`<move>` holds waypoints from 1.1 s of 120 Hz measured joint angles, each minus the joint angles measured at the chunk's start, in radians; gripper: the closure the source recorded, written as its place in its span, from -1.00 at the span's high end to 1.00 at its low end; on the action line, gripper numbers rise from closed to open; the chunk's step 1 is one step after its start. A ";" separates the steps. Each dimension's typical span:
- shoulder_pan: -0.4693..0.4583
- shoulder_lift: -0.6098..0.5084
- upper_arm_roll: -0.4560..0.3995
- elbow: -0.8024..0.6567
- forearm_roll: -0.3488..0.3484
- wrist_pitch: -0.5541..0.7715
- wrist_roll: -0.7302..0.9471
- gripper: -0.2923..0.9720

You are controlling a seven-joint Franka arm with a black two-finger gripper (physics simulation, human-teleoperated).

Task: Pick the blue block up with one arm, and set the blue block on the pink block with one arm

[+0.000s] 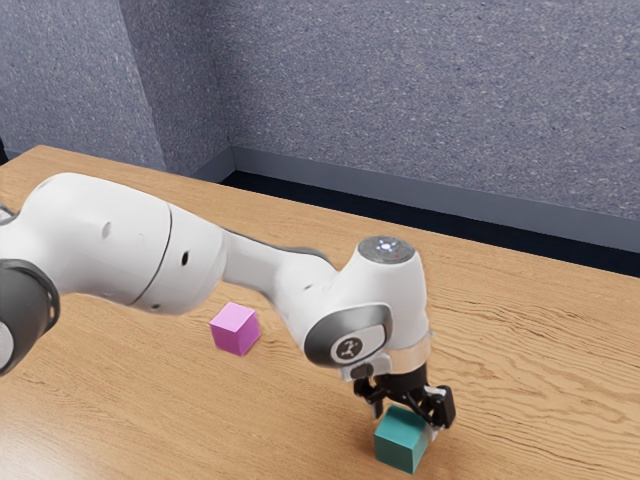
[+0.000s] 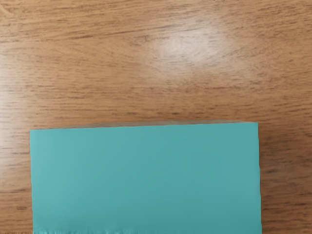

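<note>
One blue block (image 1: 403, 443) just under the open hand (image 1: 410, 410), pink block (image 1: 235, 329) well apart on table (image 1: 530, 320).

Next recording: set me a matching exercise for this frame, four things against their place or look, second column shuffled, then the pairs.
1. blue block
2. pink block
3. gripper
4. table

A. wood-grained surface
B. just above the blue block
C. standing free, to the exterior view's left of the gripper
D. right beneath the gripper

Pairs: 1-D, 2-C, 3-B, 4-A
</note>
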 joint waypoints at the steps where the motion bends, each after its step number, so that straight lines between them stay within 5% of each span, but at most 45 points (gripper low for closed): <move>1: 0.000 0.000 0.000 0.000 -0.003 0.000 0.000 0.54; 57: -0.002 -0.025 -0.010 -0.014 -0.041 -0.048 -0.001 0.54; 132: -0.001 -0.022 -0.027 -0.017 0.014 -0.068 0.055 0.53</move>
